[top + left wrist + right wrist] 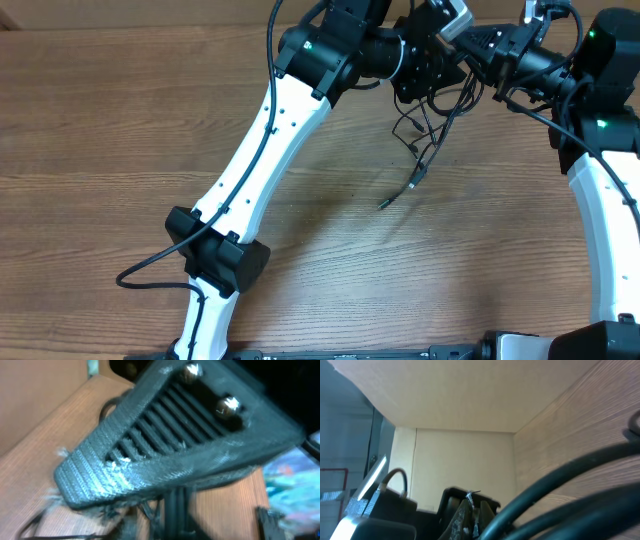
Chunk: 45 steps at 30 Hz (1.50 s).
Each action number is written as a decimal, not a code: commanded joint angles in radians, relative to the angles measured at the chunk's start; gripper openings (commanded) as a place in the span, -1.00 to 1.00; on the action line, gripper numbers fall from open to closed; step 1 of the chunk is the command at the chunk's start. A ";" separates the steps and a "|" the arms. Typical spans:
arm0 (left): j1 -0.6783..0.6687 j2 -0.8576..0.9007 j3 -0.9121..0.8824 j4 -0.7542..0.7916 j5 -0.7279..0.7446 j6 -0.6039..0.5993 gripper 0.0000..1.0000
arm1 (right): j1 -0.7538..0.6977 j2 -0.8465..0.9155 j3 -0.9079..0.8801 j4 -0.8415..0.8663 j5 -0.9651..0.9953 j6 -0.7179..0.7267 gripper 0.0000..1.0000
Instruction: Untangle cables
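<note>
Cables (418,176) near closed right end effector (469,508)

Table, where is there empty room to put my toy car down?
The biggest bare wood of the table is left of the left arm. There is another free patch between the left arm and the right arm, below the cables. The top middle is crowded: both arms meet there over the cables.
</note>
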 commanded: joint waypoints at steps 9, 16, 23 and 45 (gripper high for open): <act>0.037 -0.024 0.003 -0.037 -0.053 -0.047 -0.92 | -0.005 -0.006 0.022 -0.071 0.092 -0.109 0.12; 0.138 -0.041 0.003 -0.260 0.055 -0.051 -0.92 | -0.046 -0.006 0.022 -0.311 0.319 -0.304 0.82; 0.218 -0.041 0.003 -0.332 0.087 -0.154 -0.91 | -0.014 -0.004 0.021 -0.455 0.361 -0.600 0.53; 0.278 -0.041 0.003 -0.338 0.249 -0.138 -0.92 | 0.294 0.158 0.021 -0.471 0.613 -0.618 0.08</act>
